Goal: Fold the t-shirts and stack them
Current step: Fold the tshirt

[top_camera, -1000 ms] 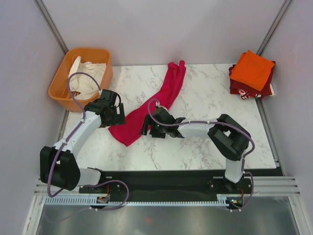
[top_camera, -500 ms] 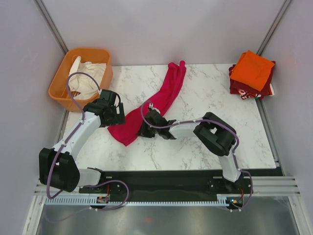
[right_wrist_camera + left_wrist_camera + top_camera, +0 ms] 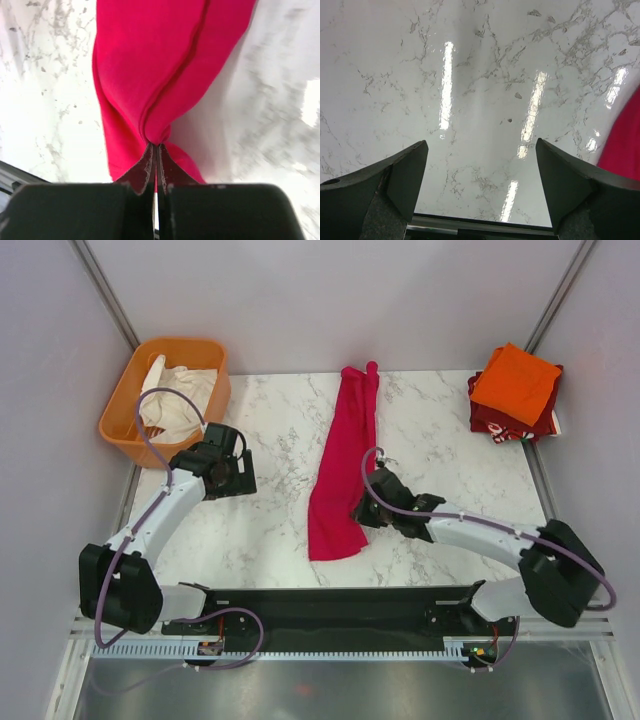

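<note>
The magenta-pink t-shirt (image 3: 340, 470) lies bunched in a long narrow strip from the table's back edge down toward the front. My right gripper (image 3: 363, 508) is shut on the strip's right edge near its lower end. In the right wrist view the closed tips (image 3: 155, 146) pinch a gathered fold of the pink fabric (image 3: 160, 65). My left gripper (image 3: 236, 476) hovers open over bare marble to the left of the shirt, its jaws wide (image 3: 481, 147) with nothing between them. The pink shirt (image 3: 626, 142) shows only at that view's right edge. A folded orange t-shirt (image 3: 515, 383) rests on a folded dark red one (image 3: 492, 422) at the back right.
An orange plastic basket (image 3: 122, 410) holding white cloth (image 3: 180, 395) stands off the table's back left corner. The marble table (image 3: 270, 530) ends in a black rail at the front. Grey walls close in the left, right and back.
The right gripper shut on the pink shirt and dragged its lower end right and toward the front. The strip now lies straighter, away from the left gripper. The left arm stayed put.
</note>
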`<state>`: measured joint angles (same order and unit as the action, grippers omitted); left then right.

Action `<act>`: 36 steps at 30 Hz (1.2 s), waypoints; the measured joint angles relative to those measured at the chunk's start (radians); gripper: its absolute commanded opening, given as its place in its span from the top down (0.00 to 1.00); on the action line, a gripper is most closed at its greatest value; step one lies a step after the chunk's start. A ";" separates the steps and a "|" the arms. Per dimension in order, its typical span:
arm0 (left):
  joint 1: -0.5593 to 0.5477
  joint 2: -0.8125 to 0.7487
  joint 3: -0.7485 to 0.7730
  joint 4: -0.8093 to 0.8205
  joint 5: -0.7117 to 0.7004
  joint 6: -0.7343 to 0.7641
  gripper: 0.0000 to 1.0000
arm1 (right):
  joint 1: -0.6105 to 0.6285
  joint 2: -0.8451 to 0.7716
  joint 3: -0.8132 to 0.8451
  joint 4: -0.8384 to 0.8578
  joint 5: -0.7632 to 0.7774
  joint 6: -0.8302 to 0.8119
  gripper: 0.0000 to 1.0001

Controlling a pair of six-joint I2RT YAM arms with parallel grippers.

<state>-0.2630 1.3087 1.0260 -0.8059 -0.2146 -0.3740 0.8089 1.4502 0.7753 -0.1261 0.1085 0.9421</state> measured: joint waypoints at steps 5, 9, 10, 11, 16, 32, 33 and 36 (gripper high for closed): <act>-0.003 -0.003 -0.009 0.001 0.019 -0.004 0.05 | -0.009 -0.225 -0.074 -0.202 0.102 -0.011 0.46; -0.031 -0.010 -0.027 0.001 0.063 -0.018 0.06 | -0.014 -0.355 -0.114 -0.351 0.154 -0.020 0.18; -0.044 -0.014 -0.035 0.002 0.076 -0.024 0.06 | -0.014 -0.376 -0.112 -0.380 0.165 -0.024 0.17; -0.061 -0.018 -0.044 0.002 0.089 -0.031 0.05 | -0.014 -0.394 -0.107 -0.412 0.181 -0.027 0.17; -0.174 -0.021 -0.068 0.000 0.122 -0.058 0.06 | -0.018 -0.412 -0.014 -0.509 0.271 -0.094 0.22; -0.406 0.041 -0.119 0.085 0.187 -0.192 0.08 | -0.454 0.825 1.331 -0.262 -0.163 -0.426 0.55; -0.408 0.045 -0.124 0.088 0.190 -0.195 0.08 | -0.460 0.919 1.457 -0.257 -0.190 -0.430 0.55; -0.414 0.053 -0.139 0.097 0.191 -0.201 0.09 | -0.477 1.143 1.696 -0.241 -0.255 -0.428 0.56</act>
<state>-0.6769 1.3613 0.8867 -0.7086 -0.0235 -0.5755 0.3321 2.5931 2.4718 -0.3672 -0.1467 0.5144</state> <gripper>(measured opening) 0.919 0.445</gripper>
